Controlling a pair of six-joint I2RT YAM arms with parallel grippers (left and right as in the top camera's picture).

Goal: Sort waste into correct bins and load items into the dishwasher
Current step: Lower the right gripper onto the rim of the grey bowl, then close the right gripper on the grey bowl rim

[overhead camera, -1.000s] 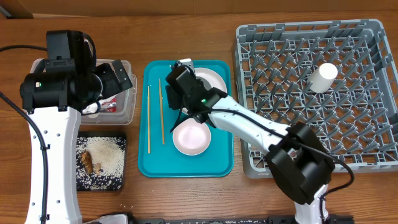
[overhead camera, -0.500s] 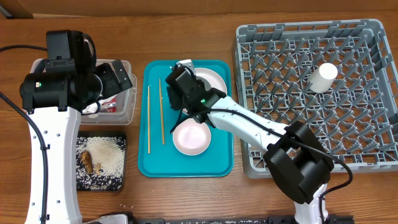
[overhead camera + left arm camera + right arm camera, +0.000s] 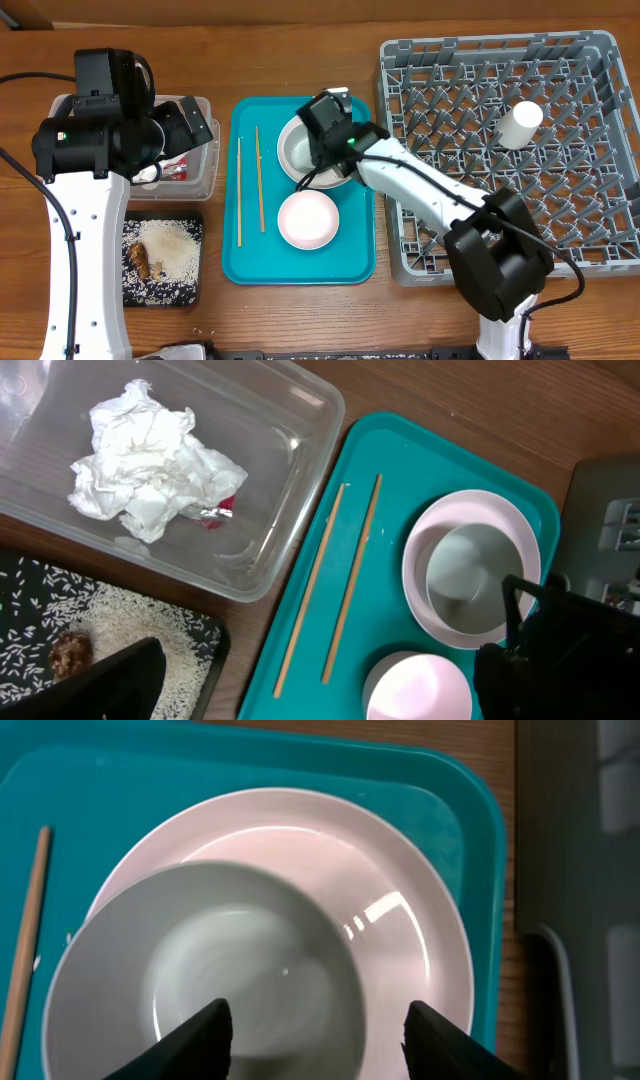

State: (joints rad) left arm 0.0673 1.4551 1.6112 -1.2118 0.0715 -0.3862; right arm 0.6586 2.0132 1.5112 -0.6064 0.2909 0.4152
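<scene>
A white bowl [image 3: 210, 970] sits in a white plate [image 3: 400, 920] at the far end of the teal tray [image 3: 350, 250]. My right gripper [image 3: 320, 1040] hangs open and empty just above them, also seen in the overhead view [image 3: 322, 150]. A second white bowl [image 3: 308, 220] lies nearer. Two chopsticks [image 3: 260, 180] lie on the tray's left. The small cup [image 3: 520, 125] stands in the grey rack [image 3: 600, 200]. My left gripper [image 3: 315, 685] is open and empty above the clear tub [image 3: 200, 170], which holds the napkin [image 3: 155, 460] and red wrapper [image 3: 222, 508]. Rice and the brown scrap [image 3: 140, 260] lie in the black tray [image 3: 195, 285].
The left arm's white links [image 3: 85, 250] stand over the table's left side. The right arm [image 3: 430, 200] stretches from the front right across the rack's left edge to the teal tray. Bare wood lies in front of the tray.
My right gripper has moved right, from above the plate's left side to above its right side, uncovering the bowl in the plate. The left arm has not moved.
</scene>
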